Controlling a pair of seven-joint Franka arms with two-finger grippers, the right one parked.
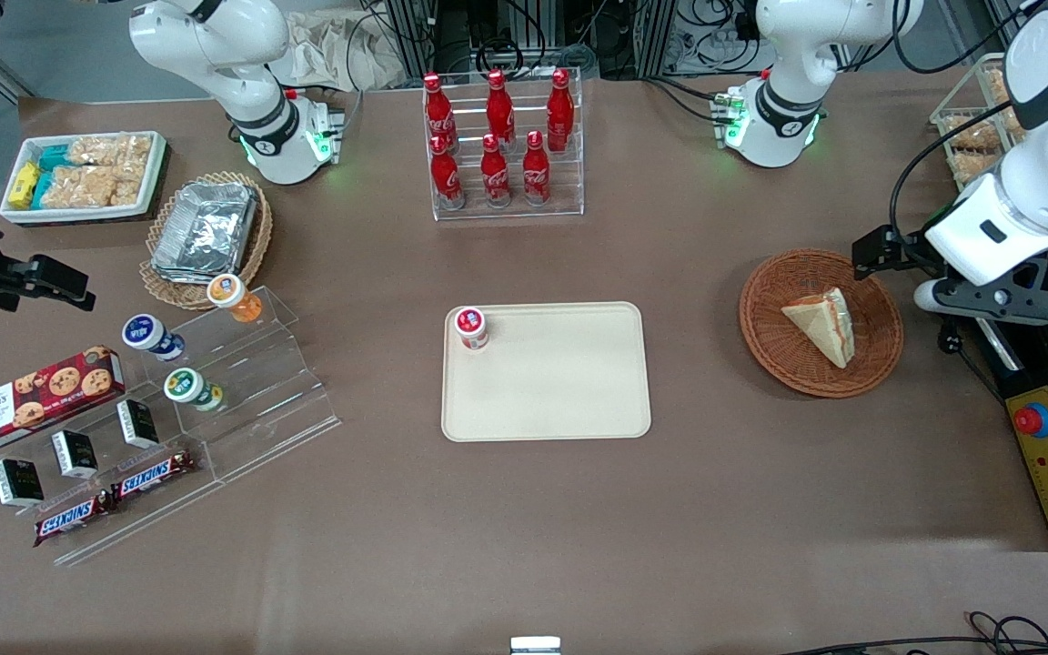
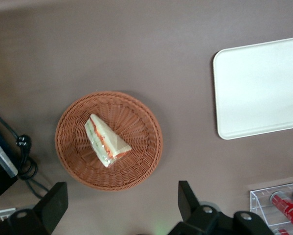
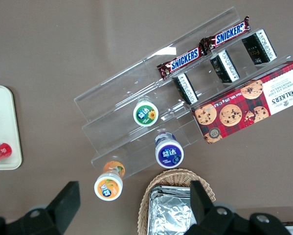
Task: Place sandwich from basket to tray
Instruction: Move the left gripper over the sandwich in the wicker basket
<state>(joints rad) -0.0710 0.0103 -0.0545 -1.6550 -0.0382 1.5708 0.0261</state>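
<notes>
Toward the working arm's end of the brown table (image 1: 760, 509), a round reddish-brown wicker basket (image 1: 779, 357) with the sandwich (image 1: 820, 323) inside, roughly at its middle. Pale bread wedge flat on the weave, red and green filling along the cut edge.

Raised above the table near the basket's rim, the left arm's gripper (image 2: 119, 203), fingers (image 2: 53, 208) spread wide apart, nothing between them, clear of both basket and sandwich.

At the table's middle, well apart from the basket, the cream-beige tray (image 1: 560, 391): flat, rounded corners, low rim. On the tray corner farther from the front camera and toward the parked arm's end, a small red-lidded cup (image 1: 471, 326), upright.

Farther from the front camera than the tray, a clear rack (image 1: 569, 205) with six red cola bottles (image 1: 498, 146), all upright in two rows.

Toward the parked arm's end, a stepped clear display stand (image 1: 260, 400) with three small cups, three small dark boxes and two Snickers bars (image 1: 115, 496). Also on the stand, a red Walkers cookie box (image 1: 37, 398). Farther from the front camera than the stand, a lighter tan basket (image 1: 160, 287) of foil containers and a white bin (image 1: 78, 214) of snack packets.
</notes>
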